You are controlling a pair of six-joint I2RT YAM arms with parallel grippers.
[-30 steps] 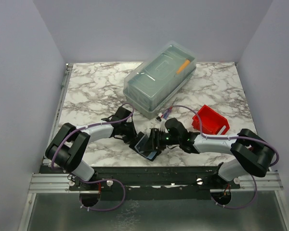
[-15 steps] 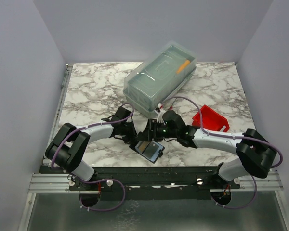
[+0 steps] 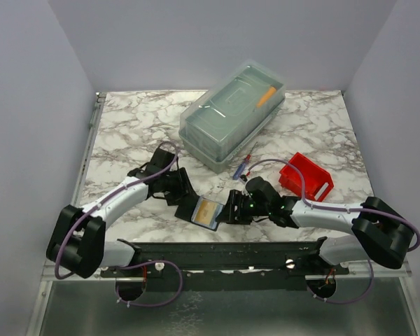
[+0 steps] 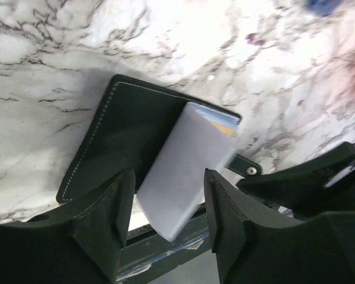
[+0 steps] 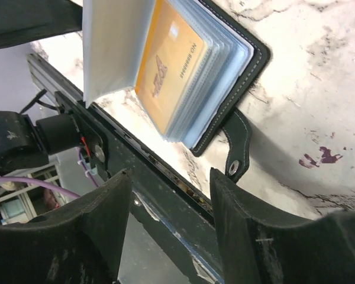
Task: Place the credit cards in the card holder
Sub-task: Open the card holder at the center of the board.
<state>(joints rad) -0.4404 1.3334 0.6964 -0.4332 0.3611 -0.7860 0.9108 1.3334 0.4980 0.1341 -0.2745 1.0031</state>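
Note:
The black card holder lies open near the table's front edge. A tan credit card sits in its clear sleeves, and one pale sleeve page stands up from the stack. The card's edge shows behind that page. The holder's snap strap points toward the table edge. My left gripper hovers open at the holder's left half, gripping nothing. My right gripper is open just right of the holder, just behind the front rail. Other credit cards are not distinguishable.
A large clear lidded box stands at the back centre. A red bin sits at the right, with a blue-and-red pen between the two. The black front rail runs just below the holder.
My left gripper has opened and its arm has swung out to the left. The holder has shifted slightly left, now showing the tan card. My right gripper dropped back to its right side.

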